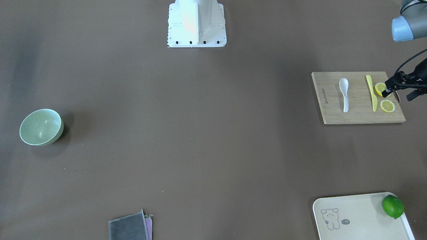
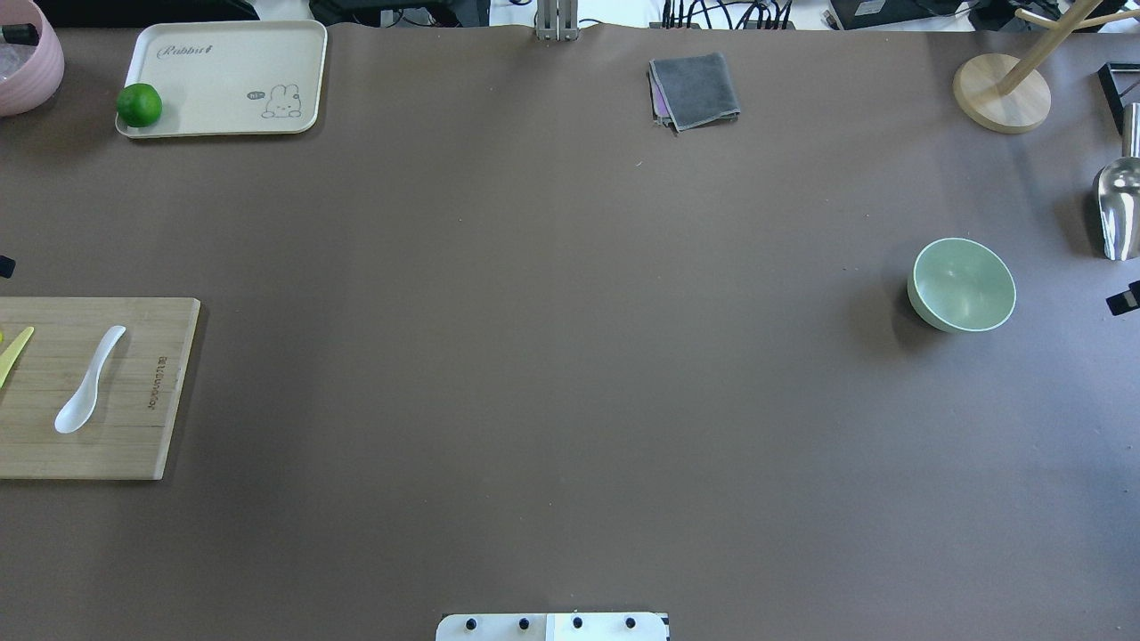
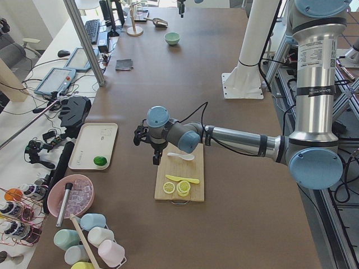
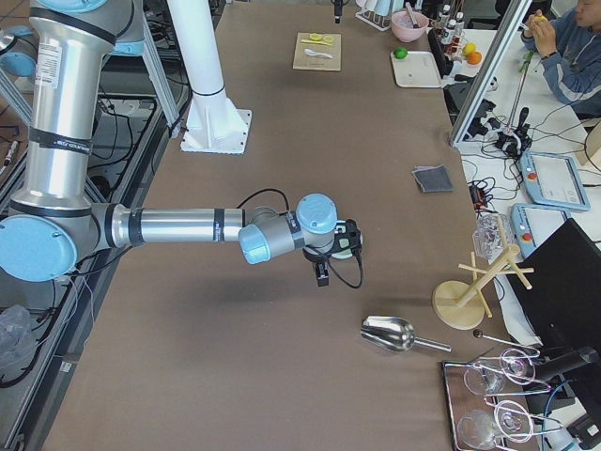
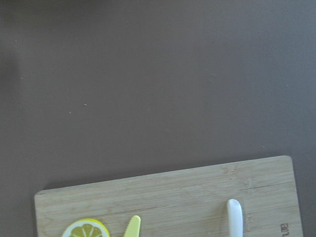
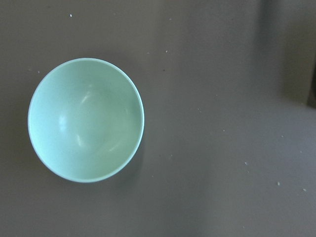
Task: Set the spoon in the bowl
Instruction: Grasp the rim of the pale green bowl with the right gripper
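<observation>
The white spoon [image 1: 344, 94] lies flat on a bamboo cutting board [image 1: 330, 110], scoop toward the robot. It also shows in the overhead view [image 2: 89, 378], and its handle tip shows in the left wrist view [image 5: 235, 217]. The mint-green bowl [image 1: 41, 127] stands upright and empty at the table's other end [image 2: 962, 285], left of centre in the right wrist view [image 6: 86, 120]. My left gripper [image 3: 157, 159] hangs above the board's outer end, apart from the spoon. My right gripper [image 4: 322, 274] hovers near the bowl. Both grippers are open.
A yellow knife [image 1: 371, 93] and lemon slices [image 1: 387, 106] share the board. A cream tray [image 1: 353, 213] holds a lime [image 1: 393, 206]. A grey cloth [image 1: 130, 228], a metal scoop [image 2: 1118, 209] and a wooden stand [image 2: 1002, 93] lie near the table's edges.
</observation>
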Controlling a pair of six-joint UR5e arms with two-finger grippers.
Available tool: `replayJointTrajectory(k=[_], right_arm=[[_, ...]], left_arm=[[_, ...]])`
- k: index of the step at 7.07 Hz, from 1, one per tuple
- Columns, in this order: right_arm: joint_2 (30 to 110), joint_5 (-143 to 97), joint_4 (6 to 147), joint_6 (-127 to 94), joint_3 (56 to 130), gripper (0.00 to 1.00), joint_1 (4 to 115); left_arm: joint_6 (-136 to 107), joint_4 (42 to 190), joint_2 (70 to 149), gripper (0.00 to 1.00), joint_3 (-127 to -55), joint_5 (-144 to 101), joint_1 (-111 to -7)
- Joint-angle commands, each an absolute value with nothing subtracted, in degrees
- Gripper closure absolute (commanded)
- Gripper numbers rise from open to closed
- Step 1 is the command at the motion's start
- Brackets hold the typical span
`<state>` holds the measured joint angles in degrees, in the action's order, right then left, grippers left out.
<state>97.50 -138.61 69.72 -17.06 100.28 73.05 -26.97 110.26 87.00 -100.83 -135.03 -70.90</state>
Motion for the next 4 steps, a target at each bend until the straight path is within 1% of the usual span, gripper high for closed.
replayJointTrajectory(k=[1,2,4], right_arm=[[88.47,-137.02,69.7,-21.96,92.34,0.06,68.65],[84.07,-137.02,69.61,-22.76,86.89,0.08,68.12],[81.04,-136.59,69.61,-22.94,84.29,0.09,65.4]], left_arm=[[-29.79,110.3,86.92,0.03,-102.13,-134.91,-69.17],[-29.71,110.39,86.66,0.03,-102.39,-134.91,-69.17],[-29.79,110.39,85.87,0.03,-103.53,-134.91,-69.17]])
